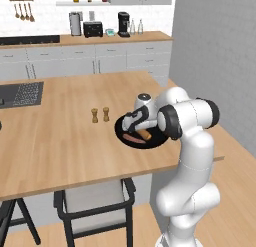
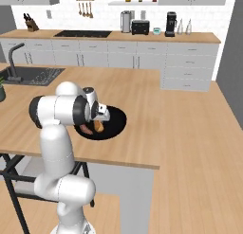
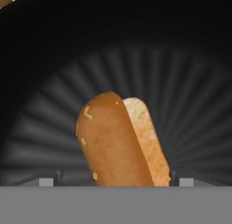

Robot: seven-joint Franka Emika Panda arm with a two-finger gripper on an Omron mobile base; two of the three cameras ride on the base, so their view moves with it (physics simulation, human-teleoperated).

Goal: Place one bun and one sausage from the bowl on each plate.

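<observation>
One bun (image 3: 118, 141) in the black bowl (image 3: 181, 82) — lying between the gripper (image 3: 115, 180) fingertips, jaws spread wide, not yet clamped.

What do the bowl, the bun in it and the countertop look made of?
Bowl: black, matte, ribbed inside; probably ceramic or plastic, hard to tell in a render.
Bun: bread, glossy golden-brown crust with a paler, crumbly cut side.
Countertop: light wood, smooth satin finish, with faint plank lines and grain.

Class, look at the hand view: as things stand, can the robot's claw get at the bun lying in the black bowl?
Probably yes. The claw hangs low inside the bowl with the bun straight ahead between its fingertips, and nothing lies across it.
</observation>
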